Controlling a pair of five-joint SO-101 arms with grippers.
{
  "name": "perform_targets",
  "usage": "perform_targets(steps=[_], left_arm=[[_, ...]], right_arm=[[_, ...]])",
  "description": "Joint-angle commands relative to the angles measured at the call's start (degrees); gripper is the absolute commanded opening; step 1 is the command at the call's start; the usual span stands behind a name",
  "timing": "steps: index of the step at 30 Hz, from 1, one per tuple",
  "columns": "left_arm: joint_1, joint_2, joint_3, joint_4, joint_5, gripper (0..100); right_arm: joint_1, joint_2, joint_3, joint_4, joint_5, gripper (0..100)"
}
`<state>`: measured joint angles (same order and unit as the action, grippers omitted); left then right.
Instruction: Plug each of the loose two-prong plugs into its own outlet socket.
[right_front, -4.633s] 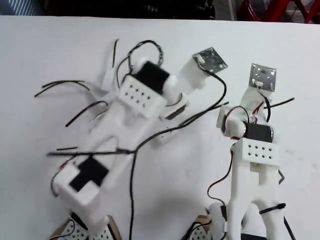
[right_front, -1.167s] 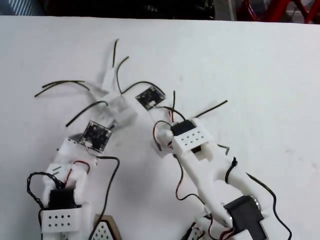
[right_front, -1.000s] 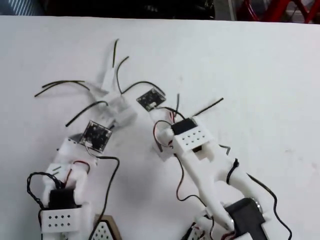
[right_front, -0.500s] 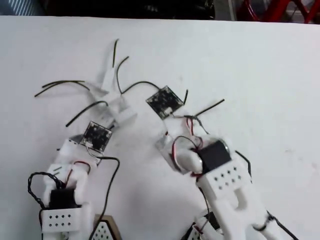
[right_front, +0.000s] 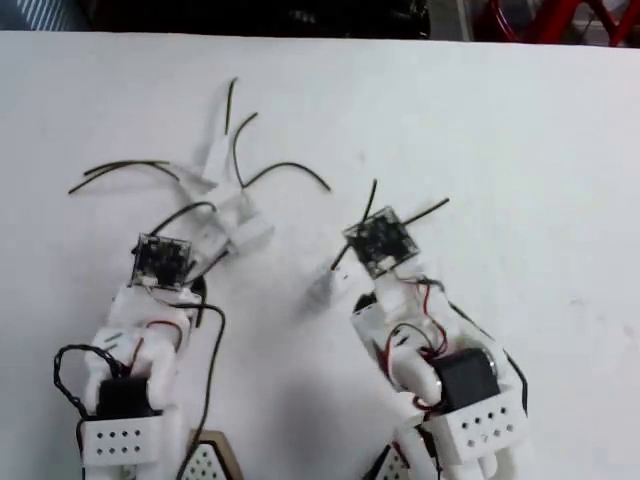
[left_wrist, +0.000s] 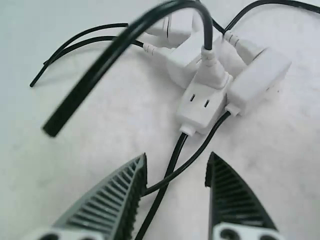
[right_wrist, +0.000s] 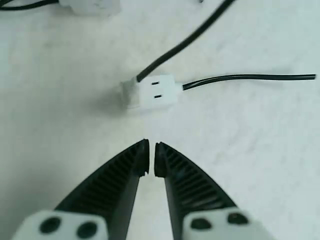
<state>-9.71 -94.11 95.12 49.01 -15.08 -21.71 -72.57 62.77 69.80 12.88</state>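
In the left wrist view a white outlet socket (left_wrist: 201, 104) with two slots lies on the table, and a white plug (left_wrist: 214, 74) on a black cord is pushed into its upper face. Beside it lies a second white block (left_wrist: 259, 79) with cords at both ends. My left gripper (left_wrist: 175, 171) is open just short of them, its fingers either side of two black cords. In the right wrist view a small white socket (right_wrist: 158, 93) faces me with two slots showing and two black cords leaving it. My right gripper (right_wrist: 151, 152) is shut, empty, a short way from it.
In the high view the white socket cluster (right_front: 232, 222) sits left of centre with several black cords (right_front: 120, 168) fanning out from it. The small socket (right_front: 322, 290) lies between the two arms. The white table (right_front: 540, 150) stretches bare to the right and back.
The right arm has drawn back toward the near edge, away from the cluster, leaving the small socket on the table. The left arm has turned its wrist slightly to the left.
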Motion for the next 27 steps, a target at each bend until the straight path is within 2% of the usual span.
perform_targets(steps=[1, 6, 16, 21, 27], left_arm=[[-0.40, -0.66, -3.16, -1.14, 2.29, 20], [-0.31, -0.66, -2.81, -1.14, 2.37, 20], [2.07, -0.66, 2.20, -2.81, 2.29, 20], [1.71, -0.57, 2.20, -2.73, 2.29, 20], [1.71, -0.48, 2.20, 2.37, 2.29, 20]], right_arm=[[3.91, -1.89, 2.55, -4.88, -0.18, 1.8], [8.84, -2.42, 8.62, -10.68, -0.44, 1.8], [12.62, -2.42, 18.55, -18.95, -0.79, 1.8], [12.62, -2.42, 22.77, -23.08, -9.85, 1.8], [12.62, -2.77, 25.05, -27.03, -13.01, 1.7]])
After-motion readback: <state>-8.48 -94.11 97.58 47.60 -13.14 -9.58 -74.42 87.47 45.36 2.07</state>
